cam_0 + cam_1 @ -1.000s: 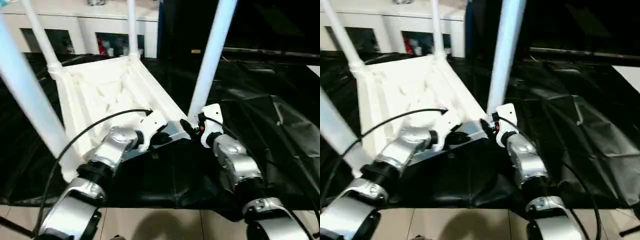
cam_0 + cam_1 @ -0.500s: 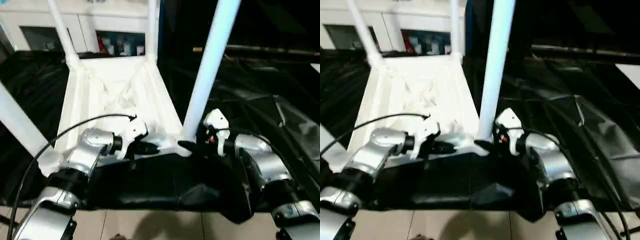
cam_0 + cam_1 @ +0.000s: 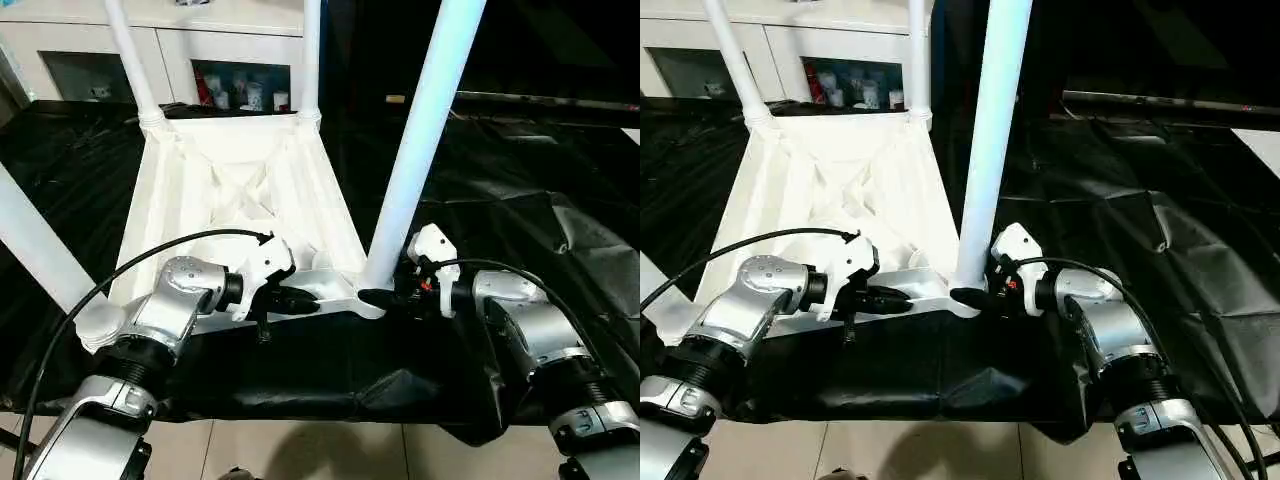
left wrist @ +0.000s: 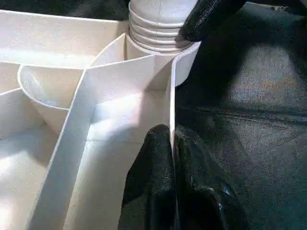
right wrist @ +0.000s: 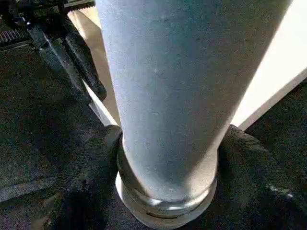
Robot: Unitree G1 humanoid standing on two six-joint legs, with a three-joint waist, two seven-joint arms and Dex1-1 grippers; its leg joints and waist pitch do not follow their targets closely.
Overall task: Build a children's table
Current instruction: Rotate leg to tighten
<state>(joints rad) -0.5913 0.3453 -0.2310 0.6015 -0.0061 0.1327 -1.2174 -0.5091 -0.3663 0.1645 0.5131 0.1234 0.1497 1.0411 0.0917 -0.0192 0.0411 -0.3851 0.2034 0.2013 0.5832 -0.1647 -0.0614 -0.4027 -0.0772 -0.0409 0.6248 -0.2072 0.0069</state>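
Turned square to the robot, no longer skewed as a second ago: upside-down white tabletop (image 3: 235,190) on the black-draped desk (image 3: 560,190), with all four legs up in the corner sockets. Pinches the thin near rim (image 4: 171,96) flat between the left jaws, most likely to keep the top from spinning. Hugs the ribbed base of the near right leg (image 3: 415,170) with the right jaws, one on either side and seemingly touching, a hold suited to twisting the thread home in its socket.
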